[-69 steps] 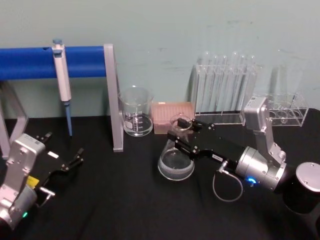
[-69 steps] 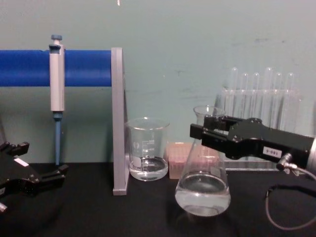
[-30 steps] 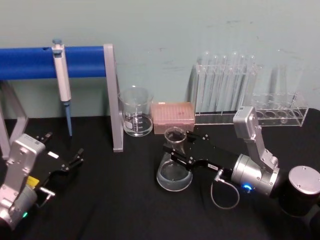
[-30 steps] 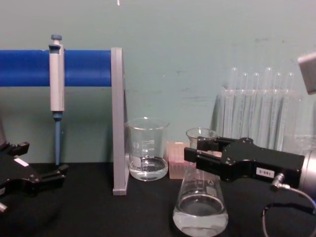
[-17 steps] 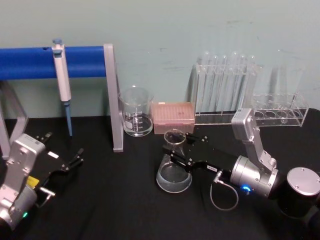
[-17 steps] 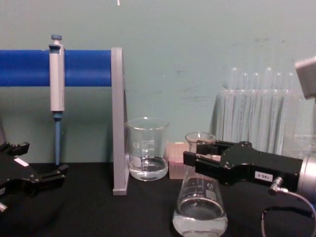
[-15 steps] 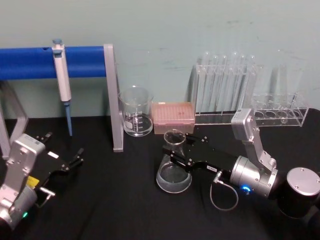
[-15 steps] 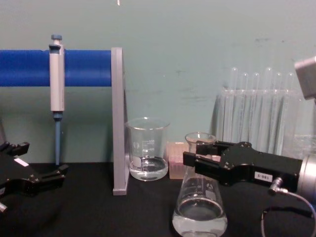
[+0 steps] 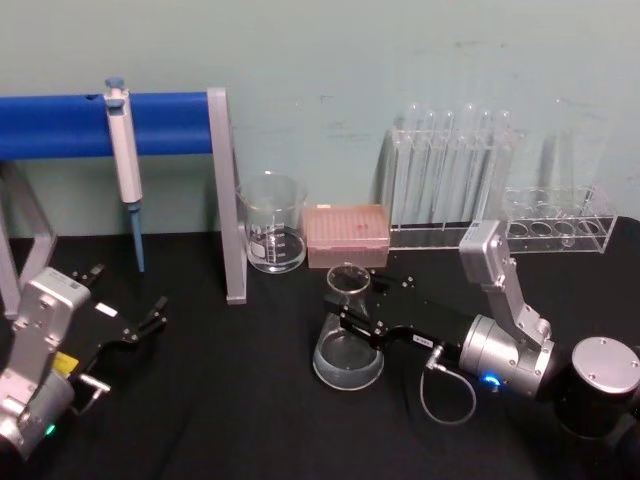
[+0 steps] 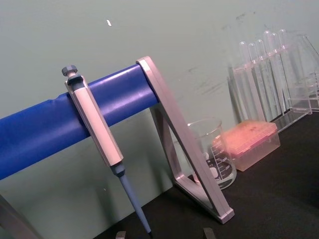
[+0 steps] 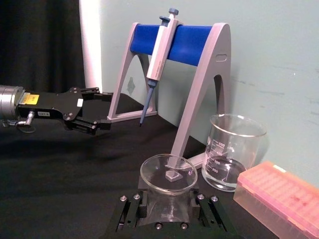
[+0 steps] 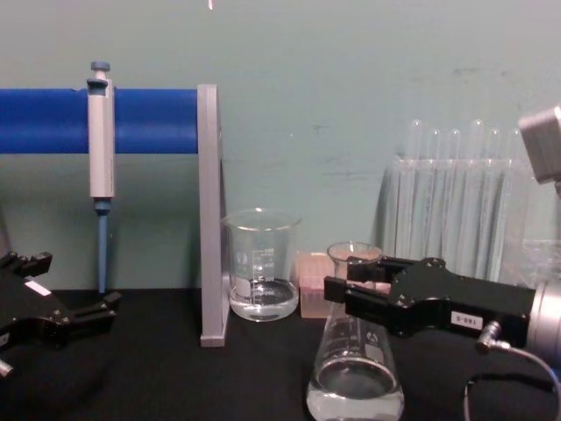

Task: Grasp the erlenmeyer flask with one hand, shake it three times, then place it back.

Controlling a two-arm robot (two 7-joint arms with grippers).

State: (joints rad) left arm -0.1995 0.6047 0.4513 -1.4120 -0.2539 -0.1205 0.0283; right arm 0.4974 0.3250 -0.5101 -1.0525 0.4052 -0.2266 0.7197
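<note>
Right gripper [image 12: 344, 296] clamped on the erlenmeyer flask [image 12: 355, 373] neck, base apparently at the black table [image 9: 250, 400] before the beaker [image 9: 271, 223]; confirm flat seating, then release straight; left gripper [image 9: 140, 325] parked open.

I'm working under soft, even light from above. It is bright on the wall [image 9: 330, 60], while the black table [image 9: 220, 400] swallows nearly every shadow. The test tube rack [image 9: 450, 190] throws a faint shadow on the wall toward nine o'clock. Small glints sit on the beaker [image 9: 272, 225] rim and the erlenmeyer flask [image 9: 348, 362]. In the right wrist view a washed-out white strip [image 11: 89, 45] glares at eleven o'clock.
</note>
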